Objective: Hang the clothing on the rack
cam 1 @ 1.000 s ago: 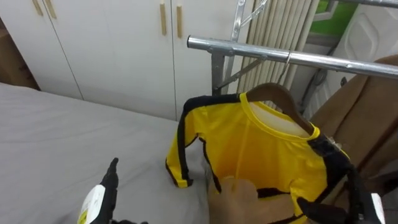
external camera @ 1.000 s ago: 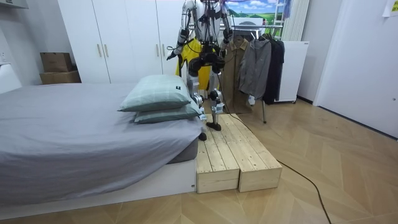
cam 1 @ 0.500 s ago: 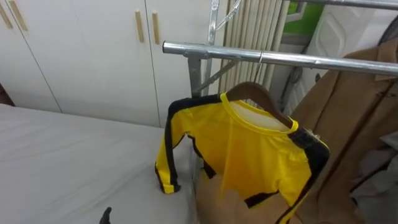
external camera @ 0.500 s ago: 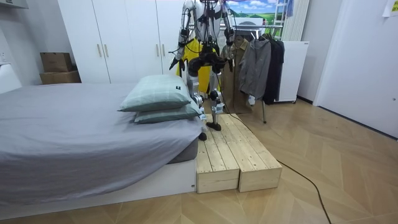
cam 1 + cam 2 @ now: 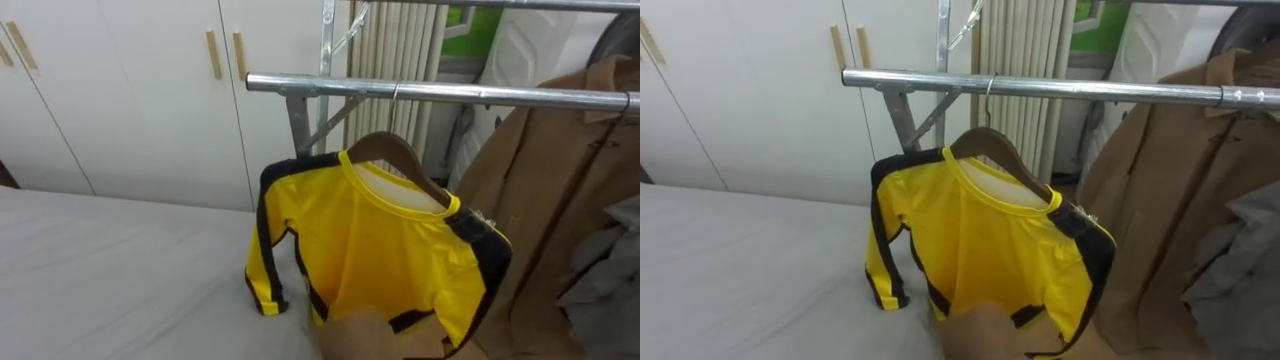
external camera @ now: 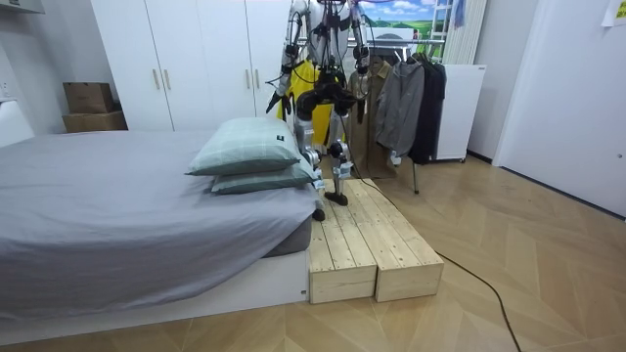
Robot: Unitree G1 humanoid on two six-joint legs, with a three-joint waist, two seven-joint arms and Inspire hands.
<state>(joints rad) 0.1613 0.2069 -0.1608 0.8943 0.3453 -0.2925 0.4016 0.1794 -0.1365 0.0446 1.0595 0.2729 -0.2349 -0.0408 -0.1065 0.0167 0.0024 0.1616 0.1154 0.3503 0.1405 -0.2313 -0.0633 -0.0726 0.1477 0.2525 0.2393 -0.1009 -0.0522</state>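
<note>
Beside the grey bed [image 6: 98,215], the robot is stood on a wooden platform [image 6: 372,244] facing a metal rail [image 5: 450,95]. Its left hand [image 6: 278,92] and right hand [image 6: 359,87] are held beside its body; the left is open, but whether the right is open or closed cannot be told. The yellow shirt [image 5: 380,250] is hung on a wooden hanger [image 5: 385,150] from the rail, near its left end. A brown coat [image 5: 560,200] is hung just right, crowding the shirt's right sleeve. Open room is left to the shirt's left, over the bed, before white wardrobe doors [image 5: 130,90].
</note>
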